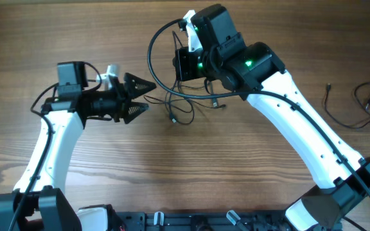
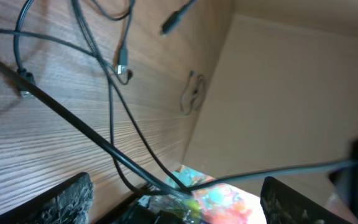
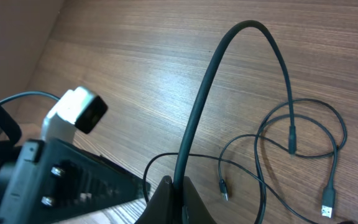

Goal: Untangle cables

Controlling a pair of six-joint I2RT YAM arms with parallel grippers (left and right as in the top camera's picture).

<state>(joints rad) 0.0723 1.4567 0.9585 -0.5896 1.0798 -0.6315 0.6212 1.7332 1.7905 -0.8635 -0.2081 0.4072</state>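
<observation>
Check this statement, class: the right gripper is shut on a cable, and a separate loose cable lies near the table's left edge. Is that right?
No. The overhead view shows the loose cable near the right edge of the table, not the left. The right gripper is indeed shut on a cable.

Left arm (image 1: 51, 144): white link slants up from its base at the table edge, wrist bent to point toward the other arm.
Left gripper (image 1: 148, 97): jaws spread wide, lying level.
Right arm (image 1: 307, 125): stretched diagonally toward the table's middle, green lights glowing at the wrist.
Right gripper (image 3: 174, 185): fingers pinched tight on a cable (image 3: 204, 93).
</observation>
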